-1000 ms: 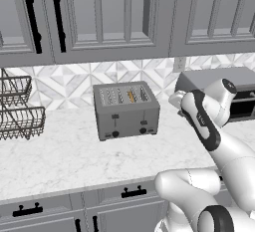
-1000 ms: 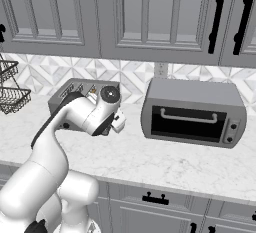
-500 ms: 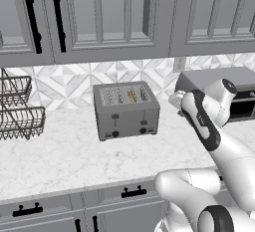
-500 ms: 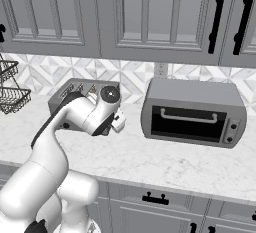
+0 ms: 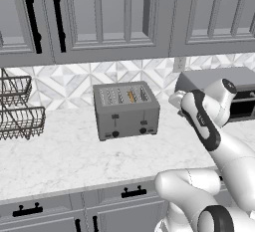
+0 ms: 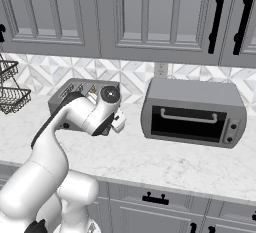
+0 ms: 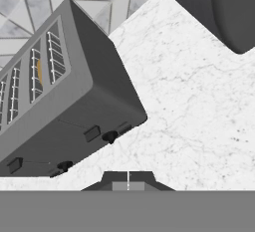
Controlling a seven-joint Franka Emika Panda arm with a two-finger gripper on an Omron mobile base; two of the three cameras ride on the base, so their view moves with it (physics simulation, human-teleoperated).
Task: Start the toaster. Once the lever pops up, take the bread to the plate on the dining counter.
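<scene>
You're facing a white marble countertop (image 5: 60, 161) with grey drawers (image 5: 35, 216) below, grey upper cabinets (image 5: 104, 17) with dark handles, a diamond-tile backsplash (image 5: 74, 79), wire baskets (image 5: 17, 109) left, a grey oven box (image 6: 192, 112) right.

Matte grey metal toaster (image 5: 126, 111) (wire-lined slots), glossy veined marble counter (image 5: 64, 159)

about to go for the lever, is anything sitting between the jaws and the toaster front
Nothing visible does. In the hand view the gripper, shut, faces bare marble countertop with the toaster just beyond, both front levers exposed. The toaster oven stands off to the right, clear of the path.
</scene>
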